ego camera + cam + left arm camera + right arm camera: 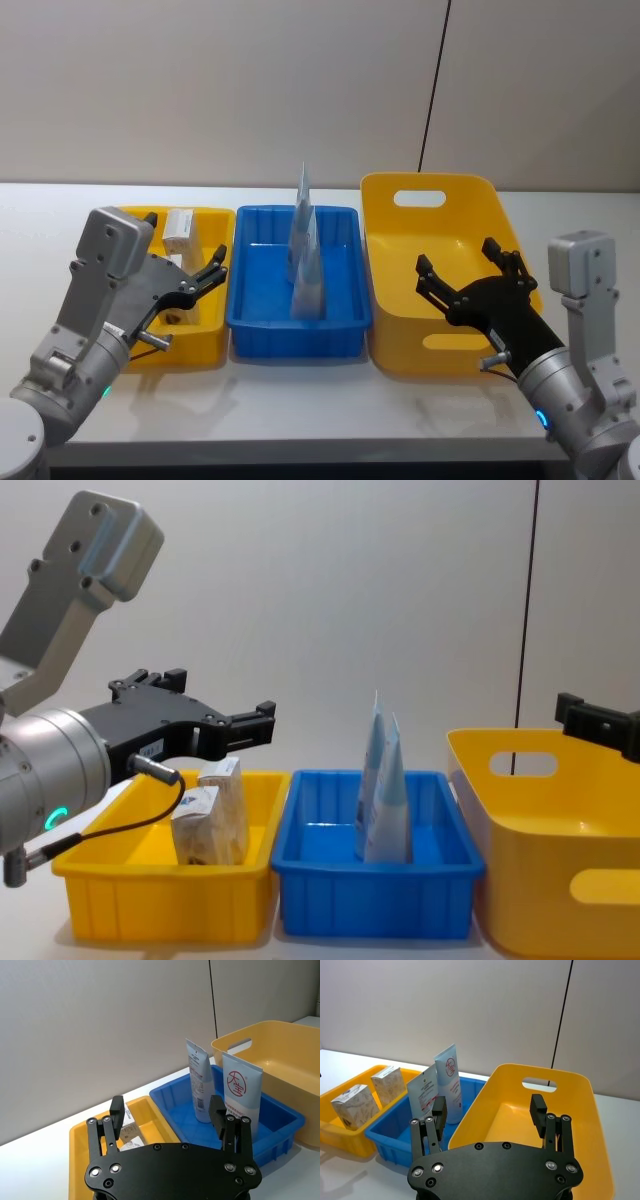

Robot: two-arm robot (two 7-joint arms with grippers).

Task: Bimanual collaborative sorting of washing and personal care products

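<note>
Head view notes: two whitish-beige leaf-print cartons (180, 230) are seen standing in the small yellow plastic bin (190, 345) at left, and two tall pale blue-white squeeze tubes (308, 270) are stood upright in the blue plastic bin (295, 335) at centre. The left gripper (222, 262) is held spread above the small bin; the right gripper (456, 255) is held spread over the large yellow handled bin (400, 350).

Front tube (241, 1095) reads, perhaps, "大宝" in red.

Bright, even light, soft faint shadows on the table (300, 410), slight sheen inside blue bin (300, 335)
</note>
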